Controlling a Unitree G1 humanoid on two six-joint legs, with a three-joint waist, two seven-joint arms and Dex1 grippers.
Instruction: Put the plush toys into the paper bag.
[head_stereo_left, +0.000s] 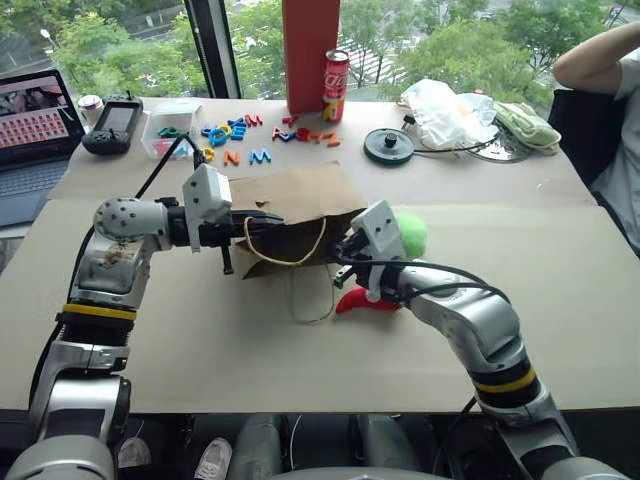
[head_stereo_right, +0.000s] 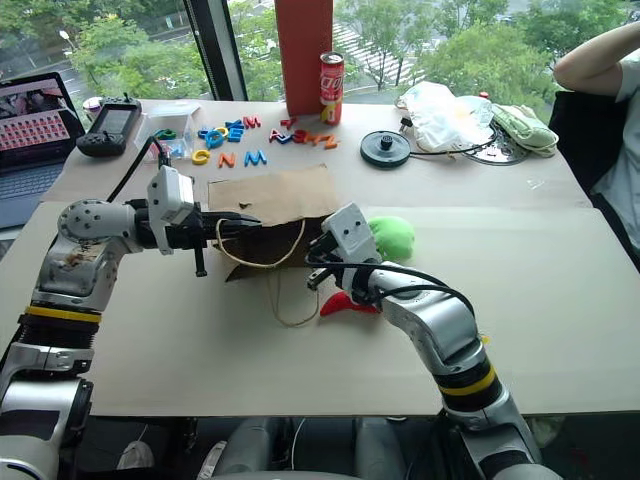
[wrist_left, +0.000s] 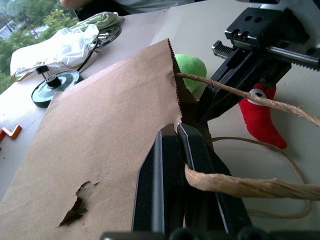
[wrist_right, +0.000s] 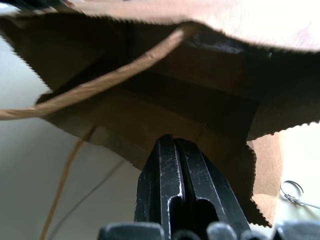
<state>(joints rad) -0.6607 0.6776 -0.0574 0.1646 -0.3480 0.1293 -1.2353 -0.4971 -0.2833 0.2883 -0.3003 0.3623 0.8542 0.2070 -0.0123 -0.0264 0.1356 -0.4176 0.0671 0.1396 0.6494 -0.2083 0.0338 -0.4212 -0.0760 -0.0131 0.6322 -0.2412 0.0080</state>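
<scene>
Left gripper (wrist_left: 175, 150), jaws clamped on the paper bag (head_stereo_left: 290, 195) handle, should lift steadily; right gripper (wrist_right: 172, 150), jaws shut and empty, spreads the mouth wider

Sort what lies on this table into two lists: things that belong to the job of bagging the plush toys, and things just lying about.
Belonging to the job:
- paper bag
- lime-green plush toy
- red chili plush toy

Just lying about:
- plastic letters
- soda can
- tall red box
- white plastic bag
- laptop
</scene>
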